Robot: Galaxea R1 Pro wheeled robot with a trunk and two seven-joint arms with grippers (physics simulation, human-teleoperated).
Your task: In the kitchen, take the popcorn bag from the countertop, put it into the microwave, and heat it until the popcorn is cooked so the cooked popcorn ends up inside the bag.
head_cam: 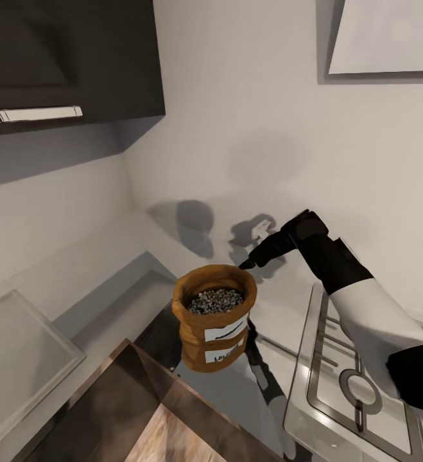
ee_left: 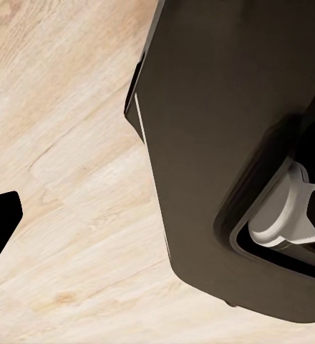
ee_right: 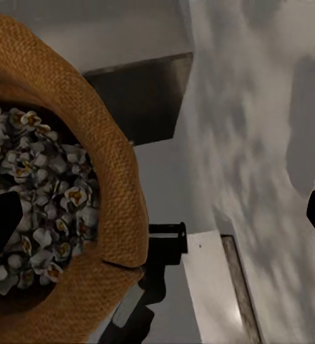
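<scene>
The popcorn bag stands upright on the grey tabletop in the corner of the kitchen, just left of the steel hob and near the front edge. Its mouth is open and full of pale popcorn (the bits look already popped, though that is a judgement from their shape).

The right gripper hovers just beyond the sack's far rim, above it and not touching. In the right wrist view its dark fingertips sit wide apart at either side, so it is released and holds nothing.

The left gripper hangs low over the wood floor beside the robot's dark base; both fingertips show, wide apart, so it is released.

The sack is probably light and soft, its cloth giving under pressure. Pinching the rolled rim, one finger inside and one outside, seems the firmest hold; keep it upright or the contents spill.
</scene>
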